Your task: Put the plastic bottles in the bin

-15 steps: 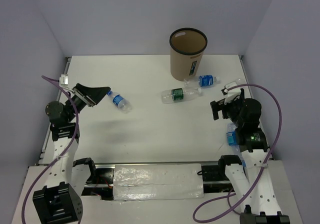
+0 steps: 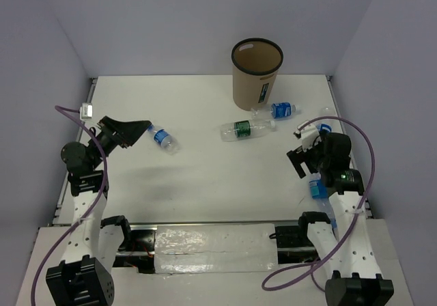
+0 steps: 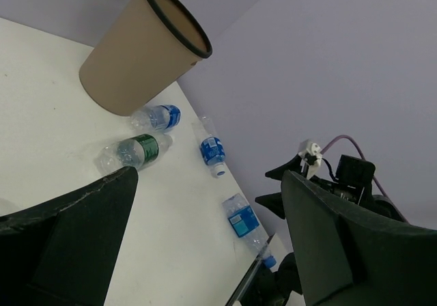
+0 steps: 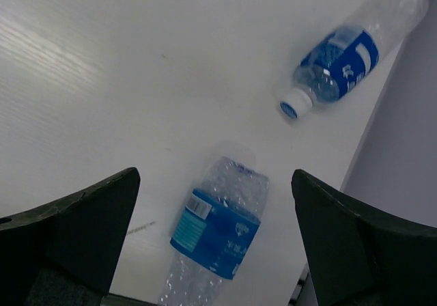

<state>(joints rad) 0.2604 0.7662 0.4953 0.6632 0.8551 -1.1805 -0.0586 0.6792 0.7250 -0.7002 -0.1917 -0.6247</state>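
Note:
The tan bin (image 2: pixel 257 74) stands upright at the back centre; it also shows in the left wrist view (image 3: pixel 140 50). A green-label bottle (image 2: pixel 246 129) and a blue-label bottle (image 2: pixel 283 109) lie just in front of it. Another blue-label bottle (image 2: pixel 162 138) lies just right of my left gripper (image 2: pixel 133 130), which is open and empty above the table. My right gripper (image 2: pixel 298 157) is open, and a blue-label bottle (image 4: pixel 218 231) lies on the table below and between its fingers. A further blue-label bottle (image 4: pixel 341 63) lies by the right wall, partly hidden in the top view.
The white table is walled at the left, back and right. In the left wrist view the green-label bottle (image 3: pixel 133 151), blue-label bottles (image 3: pixel 158 117) (image 3: pixel 212 149) (image 3: pixel 242 220) and the right arm (image 3: pixel 341 176) show. A purple cable loops beside each arm.
My right arm has moved a little nearer and lower, over the bottle by the right edge. My left gripper has shifted slightly. No bottle has moved.

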